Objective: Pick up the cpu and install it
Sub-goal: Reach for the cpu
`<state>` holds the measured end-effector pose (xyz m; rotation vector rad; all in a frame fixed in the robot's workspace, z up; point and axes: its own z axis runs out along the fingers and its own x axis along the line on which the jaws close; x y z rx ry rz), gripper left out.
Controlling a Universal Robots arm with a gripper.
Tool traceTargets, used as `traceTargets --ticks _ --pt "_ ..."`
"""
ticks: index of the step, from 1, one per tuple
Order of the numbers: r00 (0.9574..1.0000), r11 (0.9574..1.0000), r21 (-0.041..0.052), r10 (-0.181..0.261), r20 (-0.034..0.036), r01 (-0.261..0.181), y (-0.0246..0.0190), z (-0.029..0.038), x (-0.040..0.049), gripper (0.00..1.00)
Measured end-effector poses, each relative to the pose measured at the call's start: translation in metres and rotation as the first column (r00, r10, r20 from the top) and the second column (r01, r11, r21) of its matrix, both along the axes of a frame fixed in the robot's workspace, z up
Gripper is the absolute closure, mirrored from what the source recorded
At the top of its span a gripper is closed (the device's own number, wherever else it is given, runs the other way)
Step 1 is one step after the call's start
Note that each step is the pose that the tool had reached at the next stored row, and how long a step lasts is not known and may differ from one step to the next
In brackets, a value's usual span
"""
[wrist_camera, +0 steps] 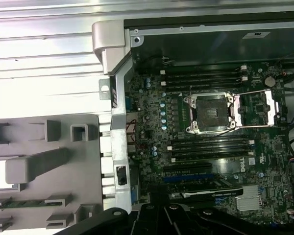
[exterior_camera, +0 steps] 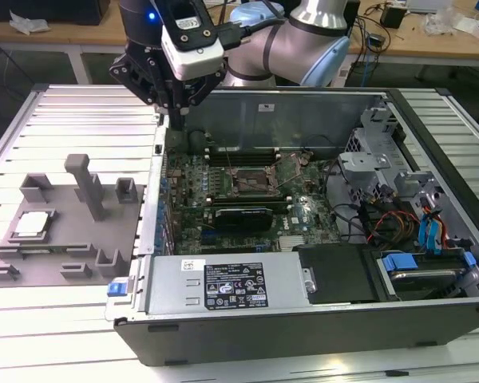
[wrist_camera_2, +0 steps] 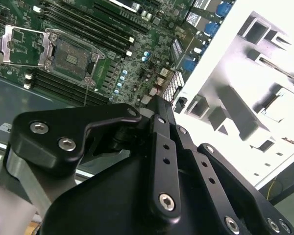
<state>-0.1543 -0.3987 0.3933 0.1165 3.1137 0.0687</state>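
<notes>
On the exterior view's left, a flat grey plastic fixture plate (exterior_camera: 56,270) is laid on the ribbed aluminium counter (exterior_camera: 80,112); the cpu (exterior_camera: 32,225), a small flat square chip with a pale silver-white metal top, is seated in a shallow pocket of that plate, presumably so that it is offered level and at a known spot for the pick-up; it is untouched and well apart from the jaws. A tall grey plastic post (exterior_camera: 83,182) is stood upright near the plate's middle.

Further right, the jaws are carried by the silver and pale-blue robot arm (exterior_camera: 303,40) and are hung, pointed downward, above the left wall of the open dark-grey computer case (exterior_camera: 303,335), near its far corner; they are seen drawn together to a narrow tip with nothing gripped, so the pick-up is judged not yet done.

Inside the case a green motherboard (exterior_camera: 307,214) is laid flat; the dark square metal-framed socket (exterior_camera: 251,182) at its middle is seen opened in both wrist views (wrist_camera: 213,113) (wrist_camera_2: 71,54), its contact bed bare, which is judged to be how a chip can be lowered in from above. A silver power-supply box (exterior_camera: 223,279) is set along the case's near wall; at the far right, blue plastic tabs (exterior_camera: 399,262) are seen beside red and orange cables (exterior_camera: 387,223).
</notes>
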Motion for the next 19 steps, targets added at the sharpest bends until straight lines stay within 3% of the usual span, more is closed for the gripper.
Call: traceTargets --ticks 15,19 --pt "1.0 1.0 0.0001 0.0 0.001 0.0 0.0 -0.0001 -0.0211 0.89" --pt "1.0 1.0 0.0001 0.0 0.0013 0.0 0.0002 -0.0001 -0.0307 0.89"
